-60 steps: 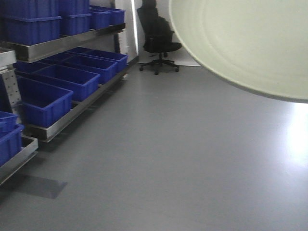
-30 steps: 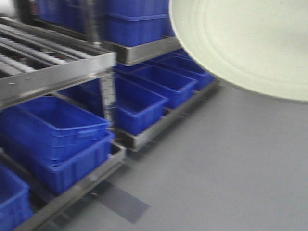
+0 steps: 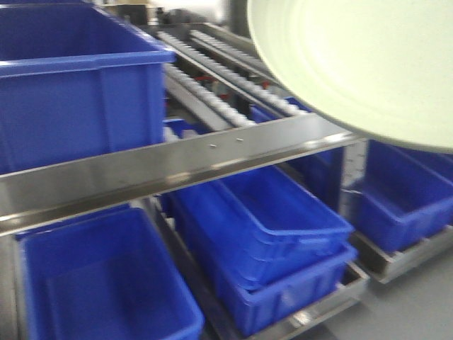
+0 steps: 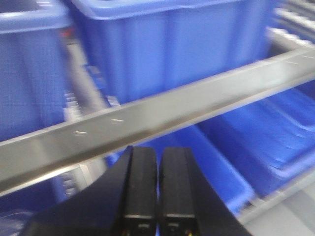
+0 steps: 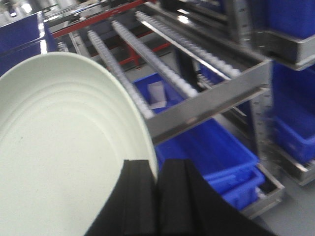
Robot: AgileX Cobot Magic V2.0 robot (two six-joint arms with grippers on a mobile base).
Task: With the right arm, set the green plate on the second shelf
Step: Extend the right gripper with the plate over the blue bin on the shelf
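1. The right gripper (image 5: 156, 169) is clamped on the near rim of the green plate (image 5: 69, 147), with the edge running between its two fingers. Gripping only the rim leaves the whole plate sticking out ahead and to the left of the fingers, so it can probably go onto a shelf before the arm does.
2. The plate hangs in the air and touches nothing but the fingers. How level it sits cannot be told.
3. Ahead of the gripper and lower down is the roller shelf (image 5: 147, 54), with a steel rail (image 5: 206, 103) across its front. The plate rides above that rail, probably to clear it.
4. The blue bins (image 5: 211, 142) sit under the rail, below and to the right of the gripper and well apart from the plate.
5. The left gripper (image 4: 158, 162) has its fingers pressed together with nothing between them. It sits low before the rail, apparently kept out of the way.
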